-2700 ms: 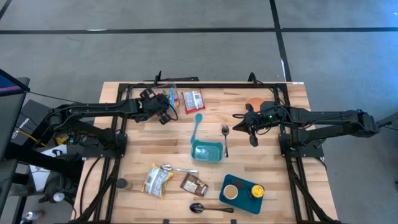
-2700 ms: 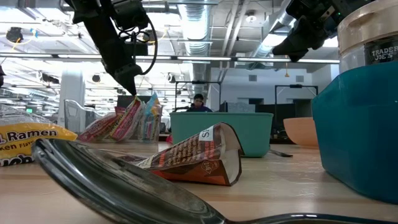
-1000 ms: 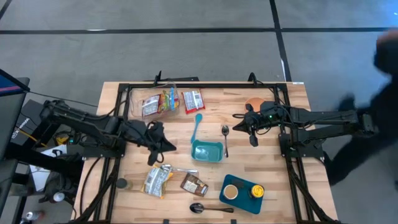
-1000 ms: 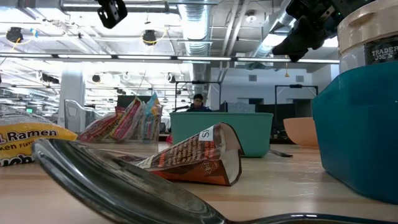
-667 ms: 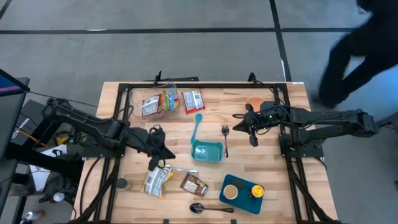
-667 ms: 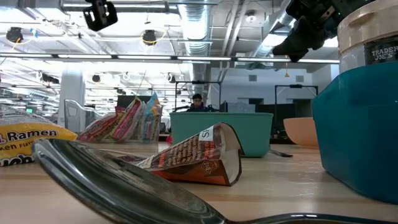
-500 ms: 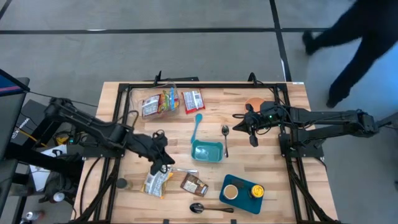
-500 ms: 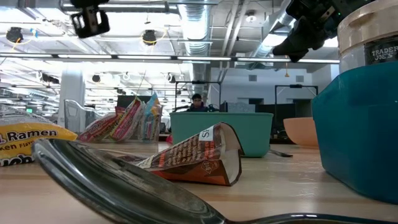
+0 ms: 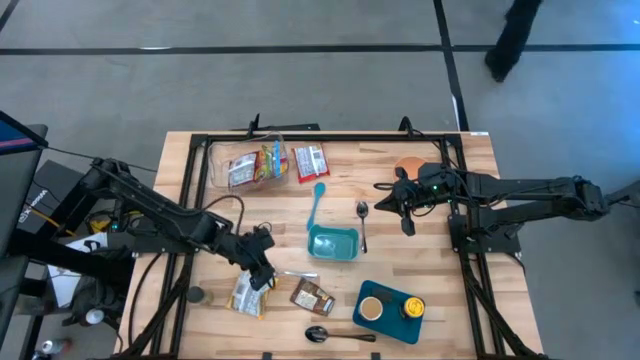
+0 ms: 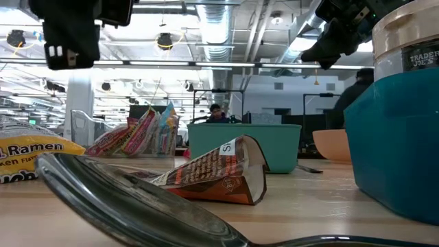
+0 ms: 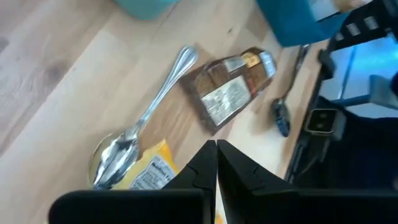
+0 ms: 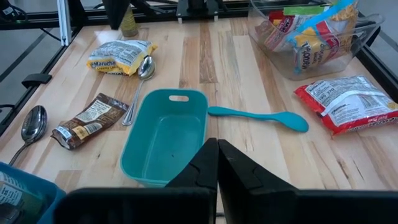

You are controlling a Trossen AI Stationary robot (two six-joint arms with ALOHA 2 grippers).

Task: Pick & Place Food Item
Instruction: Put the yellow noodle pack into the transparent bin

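A yellow ramen packet (image 9: pixel 248 294) lies flat near the table's front left, with a silver spoon (image 11: pixel 144 132) resting partly on it. A brown snack packet (image 9: pixel 312 297) lies just to its right. My left gripper (image 9: pixel 264 272) hangs shut above the ramen packet's far end (image 11: pixel 149 173), pointing steeply down and touching nothing. In the low view it (image 10: pixel 68 34) shows well clear of the table. My right gripper (image 9: pixel 383 206) waits shut in the air at mid right, right of the teal container (image 9: pixel 333 242).
A clear tub of snack packs (image 9: pixel 250 165) and a red packet (image 9: pixel 311 161) sit at the far side. A teal spoon (image 9: pixel 318 205), a metal spoon (image 9: pixel 362 222), a blue tray with jars (image 9: pixel 390 310), a dark spoon (image 9: pixel 335 335) and an orange bowl (image 9: pixel 410 165) lie around.
My left gripper has moved toward the table's near edge and down toward the ramen packet, rolling about its own axis as it went; its fingers have closed from partly open. A person has walked past beyond the table's far right corner.
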